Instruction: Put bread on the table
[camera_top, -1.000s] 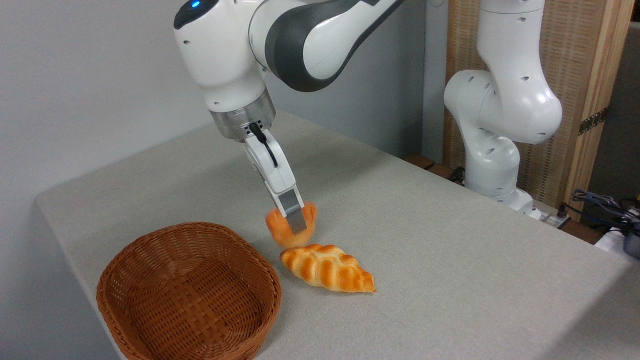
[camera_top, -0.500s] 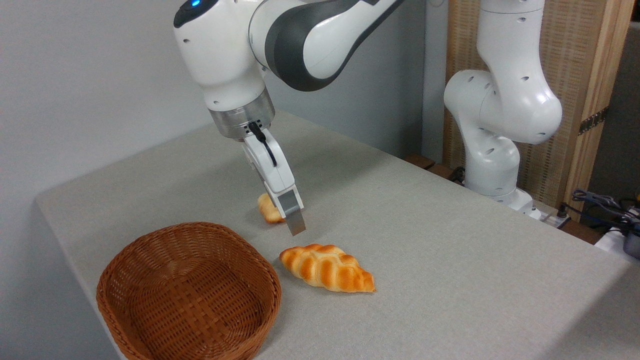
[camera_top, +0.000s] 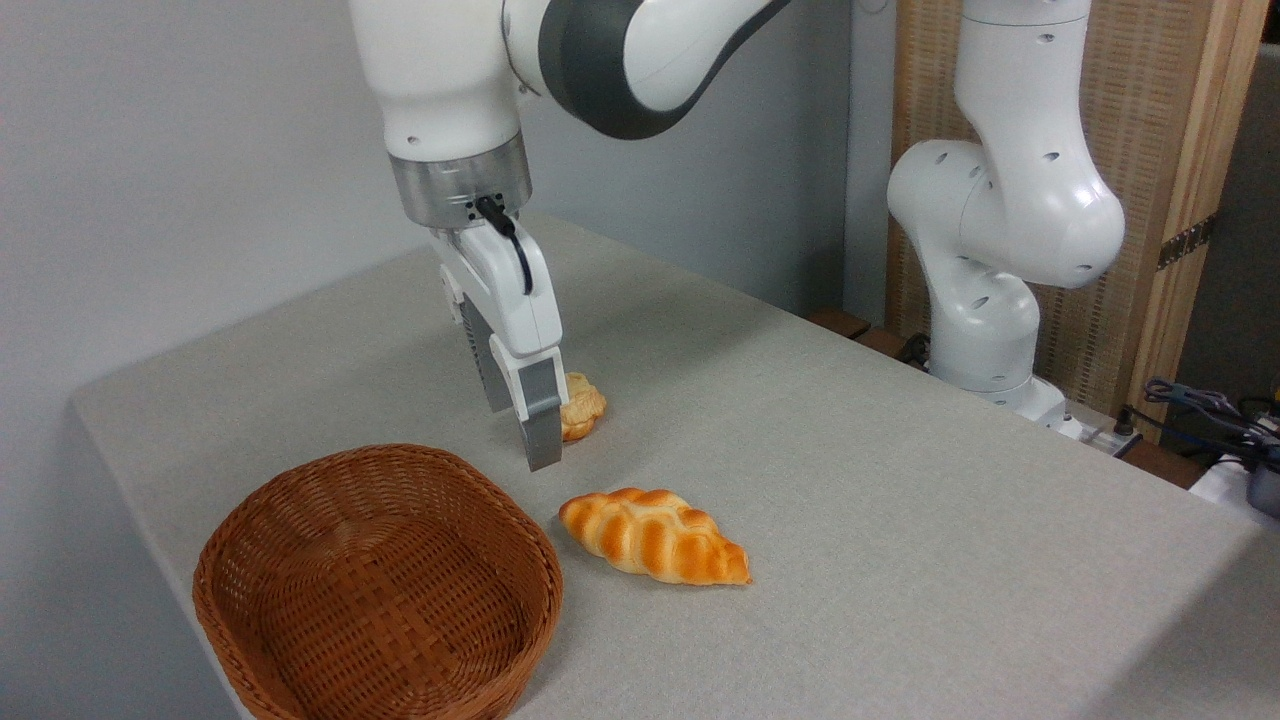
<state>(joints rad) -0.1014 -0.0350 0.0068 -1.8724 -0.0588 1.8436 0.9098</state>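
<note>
Grey table (camera_top: 900, 520) bears bread (camera_top: 582, 404), partly hidden behind pincer (camera_top: 528, 425).

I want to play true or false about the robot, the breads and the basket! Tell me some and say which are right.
1. The little round bread lies on the table. True.
2. The gripper is squeezing the little bread. False: its fingers hold nothing; the bread lies behind them on the table.
3. The basket has a loaf inside. False: it is empty.
4. The braided loaf lies on the table, right of the basket. True.
5. The braided loaf touches the little bread. False: bare table lies between them.
</note>
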